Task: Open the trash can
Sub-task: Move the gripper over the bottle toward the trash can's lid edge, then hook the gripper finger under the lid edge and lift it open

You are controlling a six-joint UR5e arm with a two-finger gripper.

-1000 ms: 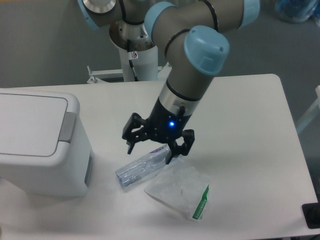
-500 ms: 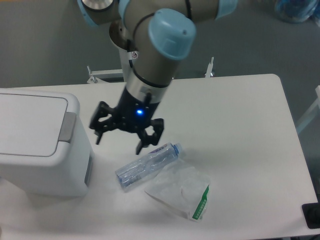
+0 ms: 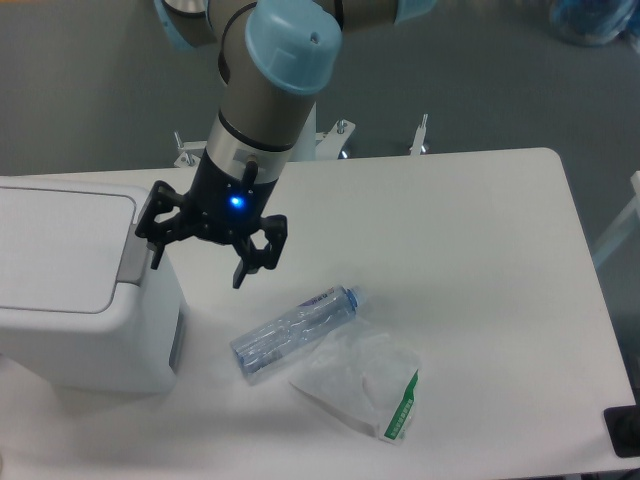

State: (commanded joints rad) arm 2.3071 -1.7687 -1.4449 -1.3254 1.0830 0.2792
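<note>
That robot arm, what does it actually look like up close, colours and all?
The arm is a thick grey-brown tube with rounded pale blue caps at its joints. At its tip sits a black pincer with two angular, jointed fingers, and a small blue light glows on the black part just above them. A thin black cable shows near the white pillar behind.

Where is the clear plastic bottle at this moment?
The bottle lies on its side on the table, right of the trash can, beside the plastic bag.
</note>
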